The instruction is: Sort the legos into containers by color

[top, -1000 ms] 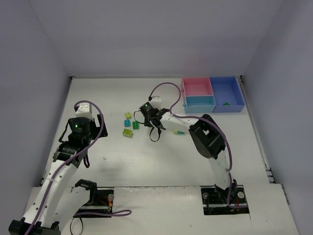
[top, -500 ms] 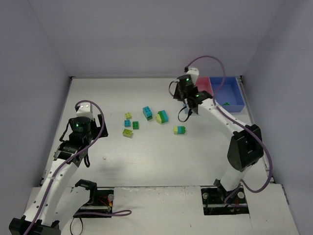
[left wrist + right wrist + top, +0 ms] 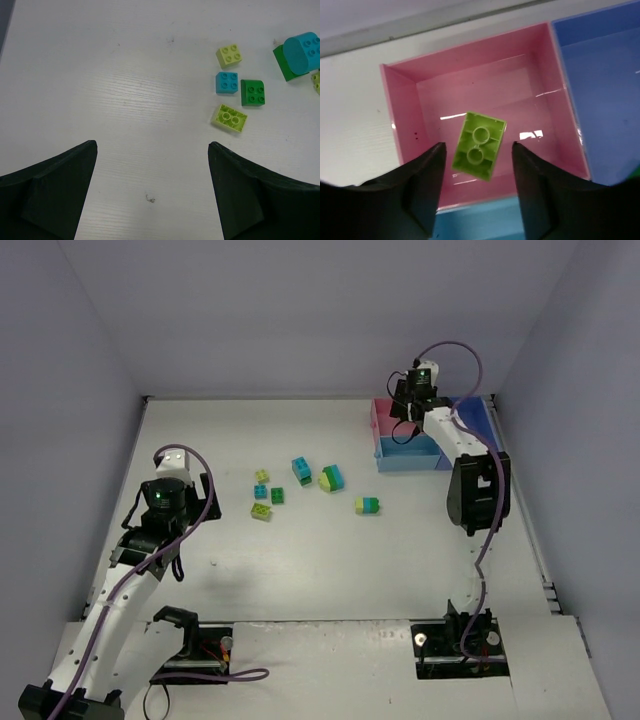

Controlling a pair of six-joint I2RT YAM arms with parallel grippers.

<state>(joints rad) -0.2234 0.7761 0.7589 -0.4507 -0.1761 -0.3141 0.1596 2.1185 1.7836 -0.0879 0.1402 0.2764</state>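
My right gripper [image 3: 408,418] hangs over the pink tray [image 3: 385,426], open. In the right wrist view a yellow-green brick [image 3: 479,145] is dropping upside down into the pink tray [image 3: 520,85], between the open gripper's [image 3: 476,185] fingers and touching neither. Loose bricks lie mid-table: yellow-green [image 3: 262,476], cyan [image 3: 260,492], green [image 3: 277,496], yellow-green [image 3: 261,512], and stacked pieces [image 3: 301,471], [image 3: 331,478], [image 3: 367,505]. My left gripper [image 3: 165,490] is open and empty, left of them; several of these bricks show at its view's top right [image 3: 228,83].
The light blue tray [image 3: 410,452] adjoins the pink one at the front. The darker blue tray [image 3: 478,412] sits to their right, partly hidden by my right arm. Grey walls enclose the table at the back and both sides.
My right arm has swung from the brick cluster mid-table to the back right, over the pink tray. The left arm has not moved.
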